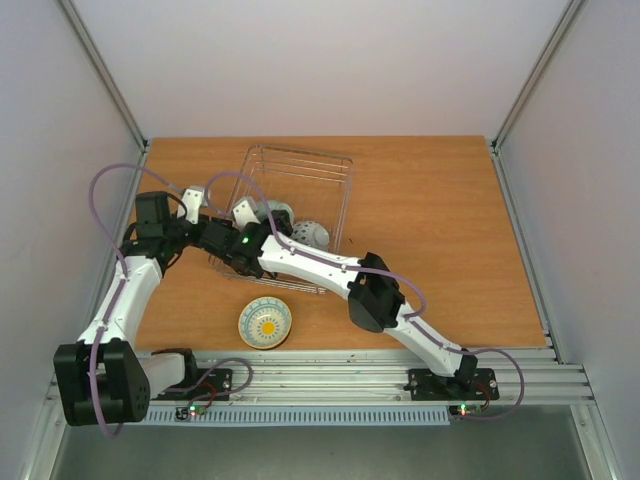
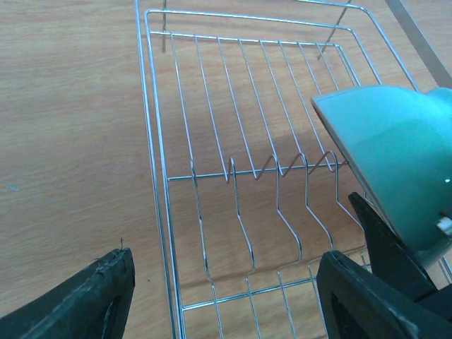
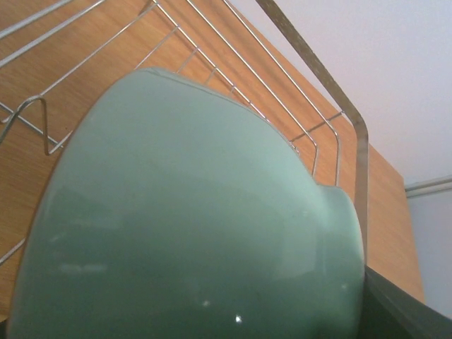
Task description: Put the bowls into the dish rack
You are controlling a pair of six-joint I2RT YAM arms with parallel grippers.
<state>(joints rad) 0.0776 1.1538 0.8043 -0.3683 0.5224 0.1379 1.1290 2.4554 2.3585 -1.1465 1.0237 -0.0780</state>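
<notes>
The dish rack [image 1: 330,170] is a silver wire basket at the back middle of the table. My right gripper [image 1: 255,222] reaches into its near left part and is shut on the mint green bowl [image 1: 279,212], held tilted above the prongs. That bowl fills the right wrist view [image 3: 191,226] and shows at the right of the left wrist view [image 2: 395,148]. A white speckled bowl [image 1: 313,233] lies in the rack. My left gripper [image 2: 226,300] is open and empty over the rack's left wall [image 2: 159,198]. A cream-yellow bowl [image 1: 265,322] sits on the table in front of the rack.
The right arm [image 1: 380,295] stretches diagonally across the table from the near right. The left arm [image 1: 125,290] runs up the left side. Grey walls close the sides and back. The other bowls are out of the wrist views.
</notes>
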